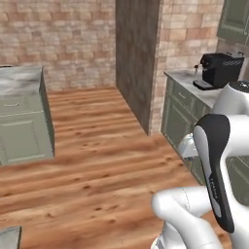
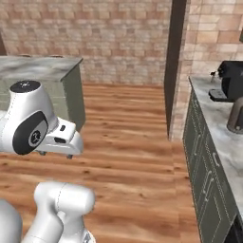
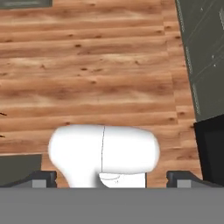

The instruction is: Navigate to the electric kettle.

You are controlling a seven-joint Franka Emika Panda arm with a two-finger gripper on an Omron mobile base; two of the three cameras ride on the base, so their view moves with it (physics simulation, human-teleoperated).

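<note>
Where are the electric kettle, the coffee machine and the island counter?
electric kettle (image 2: 236, 116): right base view, grey body at the frame edge.
coffee machine (image 1: 221, 69): left base view, black front.
island counter (image 1: 19, 80): left base view, marble top.

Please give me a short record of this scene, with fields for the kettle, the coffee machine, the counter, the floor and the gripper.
kettle: electric kettle, taupe-grey, at right frame edge, on the counter
coffee machine: coffee machine, black, farther along the same counter
counter: marble counter over green cabinets, on the right
floor: wooden floor
gripper: gripper faces the floor, fingertips apart, holding nothing
</note>
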